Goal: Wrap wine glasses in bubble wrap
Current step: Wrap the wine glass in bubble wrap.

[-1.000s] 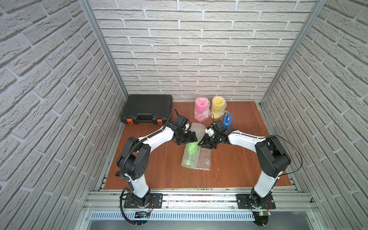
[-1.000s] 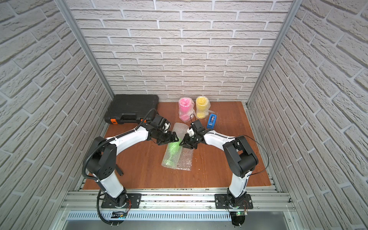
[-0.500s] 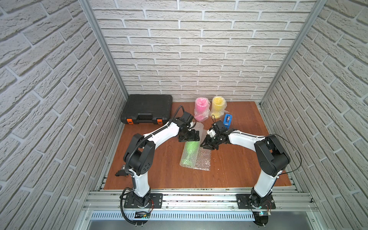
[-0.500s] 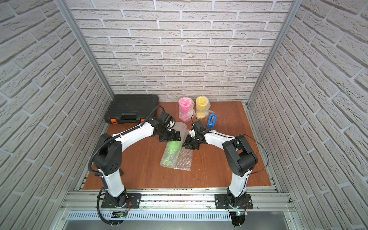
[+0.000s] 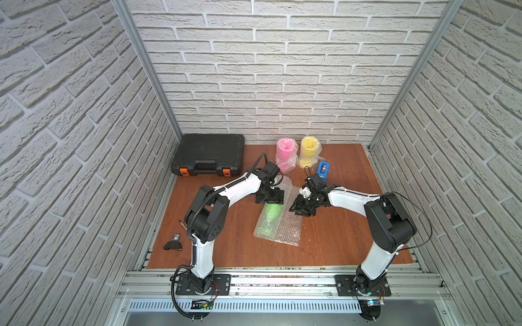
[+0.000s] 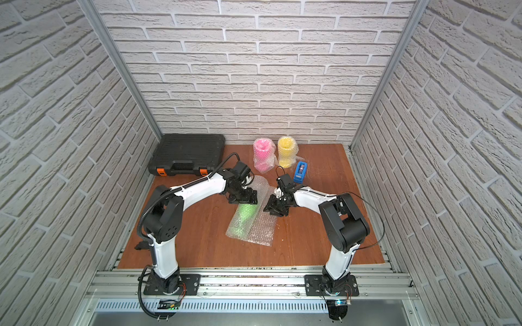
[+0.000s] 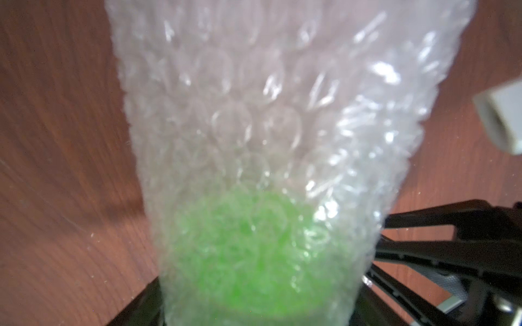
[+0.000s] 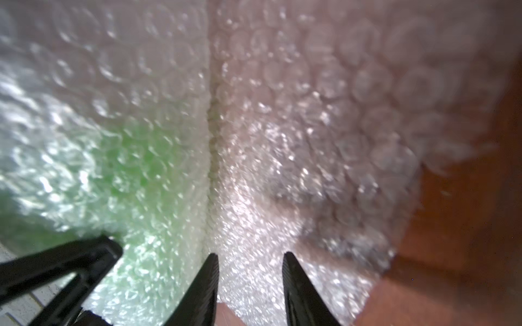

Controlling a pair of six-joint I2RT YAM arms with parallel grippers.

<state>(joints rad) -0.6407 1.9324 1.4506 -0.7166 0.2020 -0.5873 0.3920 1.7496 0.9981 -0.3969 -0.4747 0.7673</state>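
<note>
Left jaws spread wide around the wrapped green goblet (image 5: 269, 218), can't tell if they're squeezing. Right jaws apart, bubble wrap (image 8: 282, 169) right at their tips.

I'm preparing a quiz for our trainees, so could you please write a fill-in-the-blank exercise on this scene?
The goblet lying on its side in the bubble wrap is ____.
Beside the pink goblet stands a wrapped goblet coloured ____.
The tape dispenser near them is ____.
Missing words: green, yellow, blue.
</note>
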